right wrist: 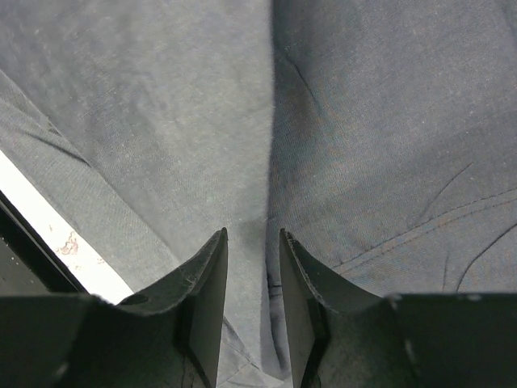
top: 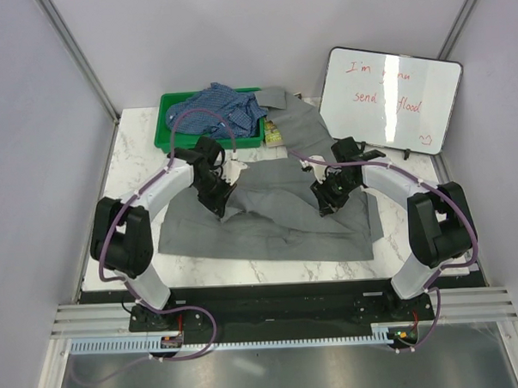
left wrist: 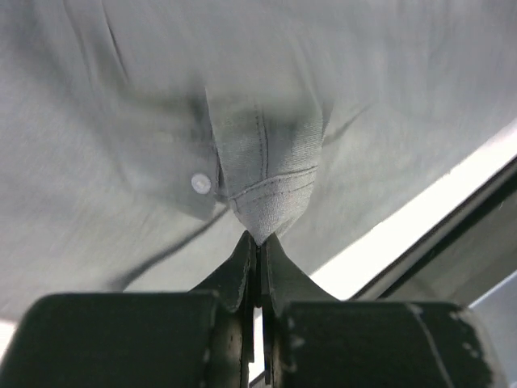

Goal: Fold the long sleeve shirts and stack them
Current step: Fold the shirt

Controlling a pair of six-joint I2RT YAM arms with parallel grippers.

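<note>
The large grey long sleeve shirt (top: pixel 269 228) lies spread across the middle of the table, one sleeve (top: pixel 294 115) reaching back toward the bin. My left gripper (top: pixel 218 201) is over its left part. In the left wrist view the left gripper (left wrist: pixel 260 237) is shut on a stitched fold of grey cloth (left wrist: pixel 271 174) beside a white button (left wrist: pixel 200 183). My right gripper (top: pixel 325 200) is over the shirt's right part. In the right wrist view the right gripper (right wrist: pixel 253 233) is narrowly open, astride a crease in the grey cloth (right wrist: pixel 388 121). The blue checked shirt (top: pixel 221 105) lies crumpled in the bin.
A green bin (top: pixel 163 134) stands at the back left of the white marble table (top: pixel 129 165). A whiteboard (top: pixel 391 98) with red writing leans at the back right. The table's near edge (right wrist: pixel 48 234) shows as a white strip in the right wrist view.
</note>
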